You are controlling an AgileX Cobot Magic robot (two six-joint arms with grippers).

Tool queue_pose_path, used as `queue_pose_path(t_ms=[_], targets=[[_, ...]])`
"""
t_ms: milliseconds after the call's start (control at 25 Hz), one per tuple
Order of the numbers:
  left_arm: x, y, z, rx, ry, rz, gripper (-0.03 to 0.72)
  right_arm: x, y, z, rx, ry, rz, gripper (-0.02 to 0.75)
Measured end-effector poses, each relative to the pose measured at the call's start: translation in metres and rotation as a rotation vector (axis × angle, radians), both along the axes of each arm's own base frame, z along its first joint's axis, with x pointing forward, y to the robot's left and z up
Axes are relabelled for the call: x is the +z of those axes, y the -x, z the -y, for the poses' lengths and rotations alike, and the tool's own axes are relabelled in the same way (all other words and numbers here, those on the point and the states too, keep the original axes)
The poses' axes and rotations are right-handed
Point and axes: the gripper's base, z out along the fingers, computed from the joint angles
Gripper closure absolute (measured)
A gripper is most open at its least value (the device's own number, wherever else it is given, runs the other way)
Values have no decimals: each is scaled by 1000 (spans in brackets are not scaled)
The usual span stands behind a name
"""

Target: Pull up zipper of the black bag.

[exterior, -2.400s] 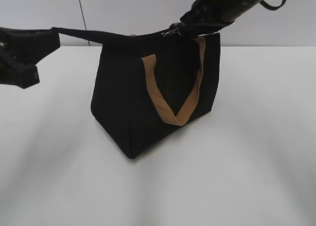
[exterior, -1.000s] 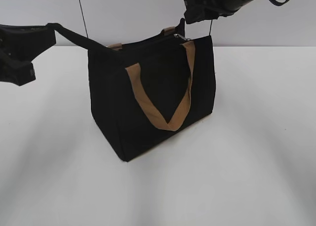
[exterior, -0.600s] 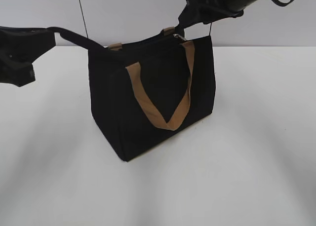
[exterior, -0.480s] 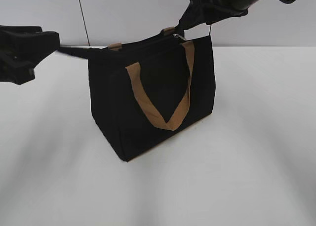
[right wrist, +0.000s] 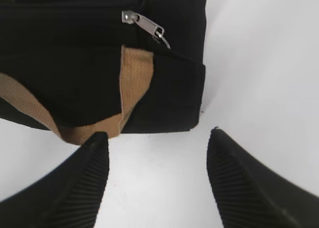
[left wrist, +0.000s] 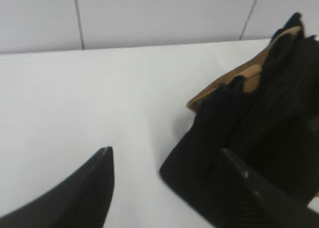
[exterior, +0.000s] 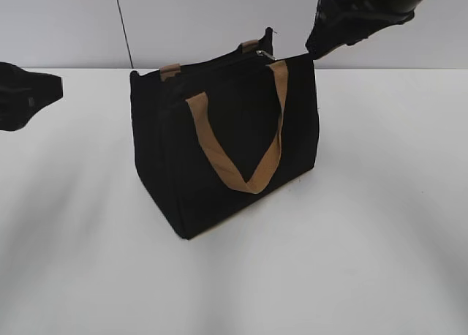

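The black bag (exterior: 227,145) stands upright on the white table with tan strap handles (exterior: 238,167). Its silver zipper pull (exterior: 264,54) sits at the right end of the top; it shows clearly in the right wrist view (right wrist: 144,24). My right gripper (exterior: 316,50) hangs open and empty above and to the right of the bag; in the right wrist view (right wrist: 157,143) only table lies between its fingers. My left gripper (exterior: 51,93) is open and empty, apart from the bag's left end; in the left wrist view (left wrist: 167,161) the bag (left wrist: 259,138) lies beside its right finger.
The white table (exterior: 365,225) spreads around the bag. A pale wall (exterior: 190,20) with a dark vertical seam stands behind it.
My left gripper has let go of the bag's black end strap and drawn back left. My right gripper has moved right, away from the zipper pull. The bag has settled upright.
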Motion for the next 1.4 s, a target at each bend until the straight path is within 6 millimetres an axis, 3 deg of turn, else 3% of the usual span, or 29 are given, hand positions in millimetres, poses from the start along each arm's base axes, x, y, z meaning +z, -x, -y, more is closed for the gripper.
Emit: queue_pose_path(t_ms=[280, 480, 680, 880, 1080, 1200, 1400], targets=[[-4, 1, -8, 197, -99, -349, 218, 11, 13, 8, -12, 45, -24, 267], [3, 2, -2, 168, -161, -567, 220, 15, 25, 12, -2, 78, -95, 267], [14, -15, -7, 185, -247, -720, 247, 11, 34, 21, -89, 140, -218, 267], [22, -29, -24, 218, -264, -825, 252, 12, 28, 43, -243, 125, -240, 267], [21, -25, -44, 249, -272, -951, 253, 9, 27, 77, -374, 112, -265, 267], [21, -23, -50, 253, -279, -974, 253, -1, 44, 97, -430, 122, -310, 267], [31, -13, -49, 228, -251, -936, 257, -12, 103, 108, -452, 128, -343, 267]])
